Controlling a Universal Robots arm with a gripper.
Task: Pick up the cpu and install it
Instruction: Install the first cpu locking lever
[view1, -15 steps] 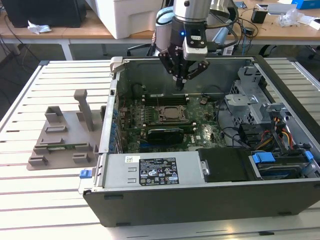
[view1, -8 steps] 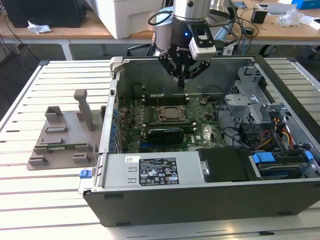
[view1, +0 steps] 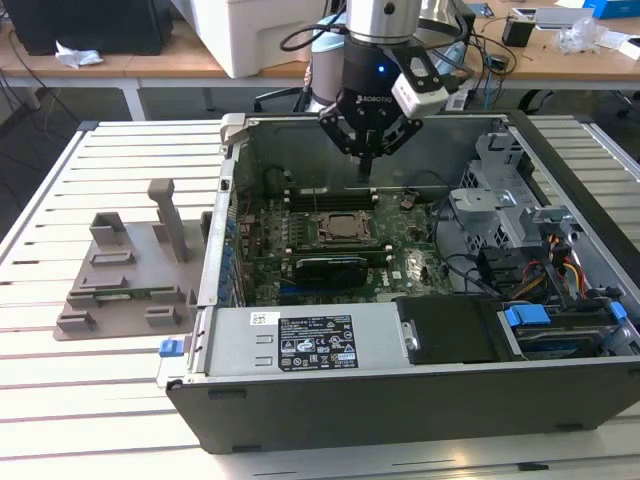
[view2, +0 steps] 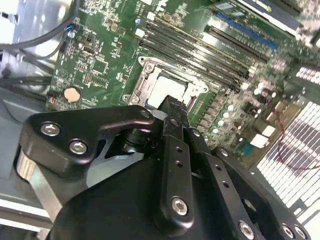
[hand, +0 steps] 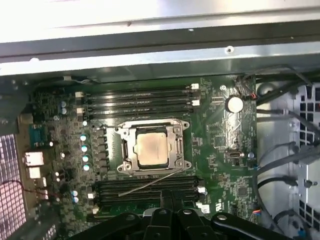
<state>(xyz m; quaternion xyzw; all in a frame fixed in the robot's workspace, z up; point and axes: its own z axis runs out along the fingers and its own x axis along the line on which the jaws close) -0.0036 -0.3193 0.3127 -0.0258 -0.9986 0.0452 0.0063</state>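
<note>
The cpu (hand: 151, 148) lies flat in the metal-framed socket (hand: 176, 150) in the middle of the green motherboard, its silvery-tan top facing up. It also appears in the second wrist view as the cpu (view2: 167, 87), just beyond the fingertips, and in the exterior view as the cpu (view1: 345, 228) inside the open computer case. My gripper (view1: 365, 170) hangs above the board, over the back of the case and a little above the socket. Its black fingers (view2: 172, 150) are pressed together with nothing between them. It touches nothing.
A grey plastic tray with upright posts (view1: 130, 270) stands on the slatted table at the exterior view's left. The case walls (view1: 232, 190), the power supply (view1: 310, 340), a drive cage (view1: 500, 200) and cables (view1: 560, 265) surround the board. A thin socket lever (hand: 150, 184) lies across the memory slots.
</note>
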